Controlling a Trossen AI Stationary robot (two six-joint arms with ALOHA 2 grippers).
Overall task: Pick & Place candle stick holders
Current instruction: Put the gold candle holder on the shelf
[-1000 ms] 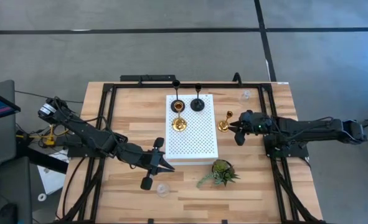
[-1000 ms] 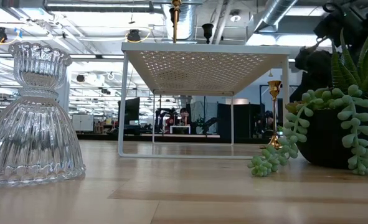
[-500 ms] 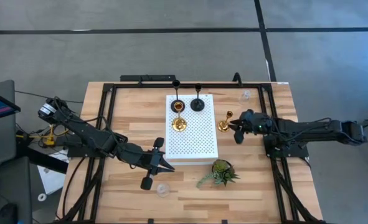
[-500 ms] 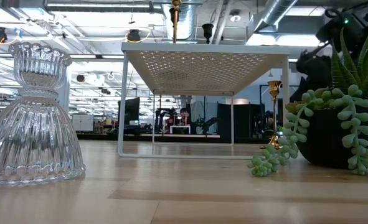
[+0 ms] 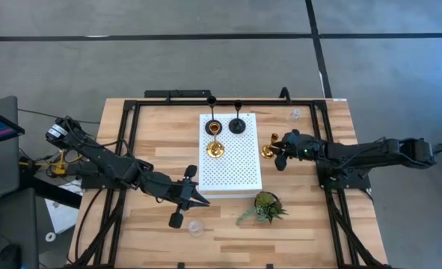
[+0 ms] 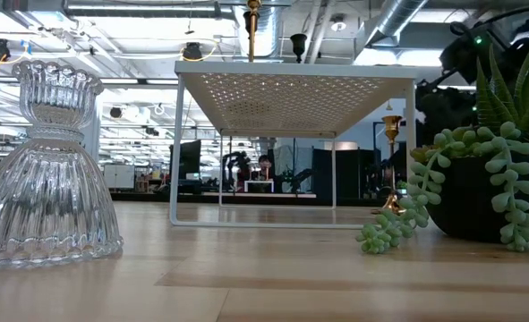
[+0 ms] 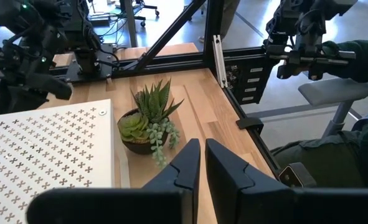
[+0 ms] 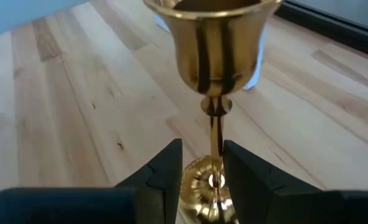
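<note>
Candle stick holders are spread across the table. Going left to right: a clear glass holder (image 5: 196, 227) sits at the near edge, just beside the left gripper (image 5: 185, 196), whose fingers look closed together with nothing held in the left wrist view. The white perforated board (image 5: 235, 168) carries three holders at its far end: a tall black holder (image 5: 212, 101), a gold holder (image 5: 215, 147) in front of it, and a short black holder (image 5: 237, 124). Right of the board stands the second gold holder (image 5: 268, 149) on the wood, and the right gripper (image 5: 279, 155) is at it; the right wrist view shows its fingers (image 8: 164, 174) parted on either side of the thin stem (image 8: 215, 140), not yet pinching. Another clear holder (image 5: 294, 115) waits at the far right, and a green plant (image 5: 265, 205) sits near.

The risk I see is the tall, top-heavy holder tipping if one finger touches the stem first, or the polished stem slipping in a light grip.
</note>
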